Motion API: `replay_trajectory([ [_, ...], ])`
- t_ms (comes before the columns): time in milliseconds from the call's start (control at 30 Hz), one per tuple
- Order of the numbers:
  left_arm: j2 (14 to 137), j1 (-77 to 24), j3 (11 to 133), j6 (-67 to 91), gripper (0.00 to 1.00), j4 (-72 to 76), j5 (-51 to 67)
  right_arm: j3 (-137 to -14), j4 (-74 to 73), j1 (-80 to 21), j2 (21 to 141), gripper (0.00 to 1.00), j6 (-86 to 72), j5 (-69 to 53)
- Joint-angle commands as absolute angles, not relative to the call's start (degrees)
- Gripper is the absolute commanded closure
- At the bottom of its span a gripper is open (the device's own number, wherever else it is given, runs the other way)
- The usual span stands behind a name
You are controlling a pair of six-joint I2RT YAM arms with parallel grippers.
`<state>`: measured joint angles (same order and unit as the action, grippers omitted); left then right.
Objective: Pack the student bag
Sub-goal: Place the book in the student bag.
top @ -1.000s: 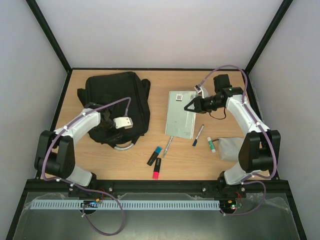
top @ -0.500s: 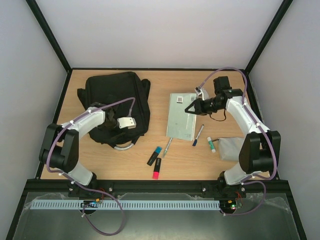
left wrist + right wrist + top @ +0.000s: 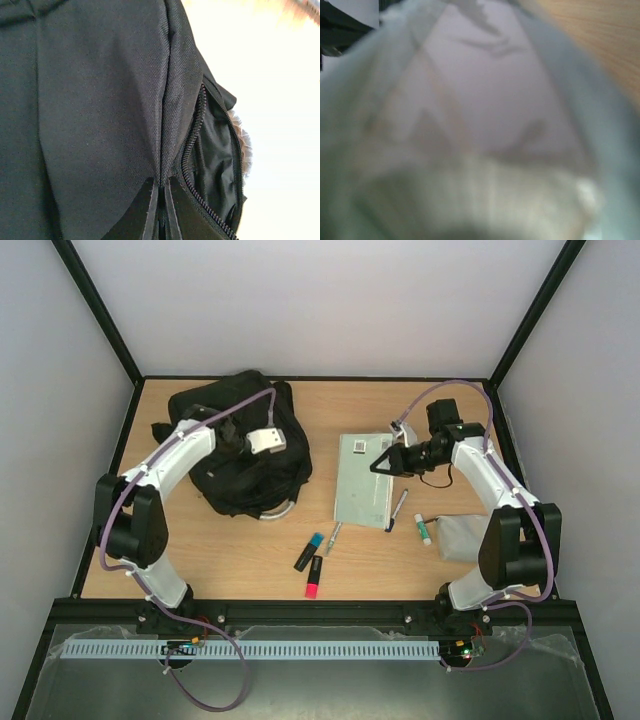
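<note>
The student bag (image 3: 250,475) is a black backpack, bunched up at the far left of the table. My left gripper (image 3: 234,436) is shut on a fold of its fabric and holds that part raised. In the left wrist view the left gripper (image 3: 160,184) pinches a seam of the student bag (image 3: 95,100), just left of an open zip pocket (image 3: 215,150). My right gripper (image 3: 385,462) is shut on the right edge of a grey notebook (image 3: 360,485), which sits tilted. In the right wrist view the notebook (image 3: 470,125) fills the frame as a pale blur and hides the fingers.
On the wood lie a blue pen (image 3: 397,510), a silver pen (image 3: 333,537), a black-and-teal highlighter (image 3: 308,552), a pink highlighter (image 3: 314,577), a glue stick (image 3: 422,529) and a grey pouch (image 3: 458,537). Walls close the left, right and far sides.
My left gripper has shut on the bag's fabric and pulled it up and toward the far side, bunching the bag. The notebook has shifted slightly nearer in the right gripper.
</note>
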<state>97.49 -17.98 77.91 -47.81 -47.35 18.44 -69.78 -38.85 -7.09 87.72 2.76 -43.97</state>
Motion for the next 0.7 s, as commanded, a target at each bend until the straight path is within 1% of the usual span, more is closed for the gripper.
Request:
replay_trajectory([
  [0,97.7,-18.2,85.0,-46.8,0.98,-51.3,23.0,-67.9,-37.8,-7.2,86.6,0.99,-0.5,-53.0],
  [233,98.9,-18.9,93.9,-43.4,0.97,-56.8,26.2,-68.0,-34.2,-10.9,88.9,0.99,-4.9,-59.2],
  [500,99.0,-18.8,95.0,-43.5,0.98,-57.9,25.7,-70.3,-30.9,-19.0,94.9,0.99,-8.4,-61.3],
  [667,99.1,-18.9,96.5,-42.9,0.98,-59.8,26.2,-71.9,-27.5,-21.8,99.8,0.99,-12.6,-64.2],
])
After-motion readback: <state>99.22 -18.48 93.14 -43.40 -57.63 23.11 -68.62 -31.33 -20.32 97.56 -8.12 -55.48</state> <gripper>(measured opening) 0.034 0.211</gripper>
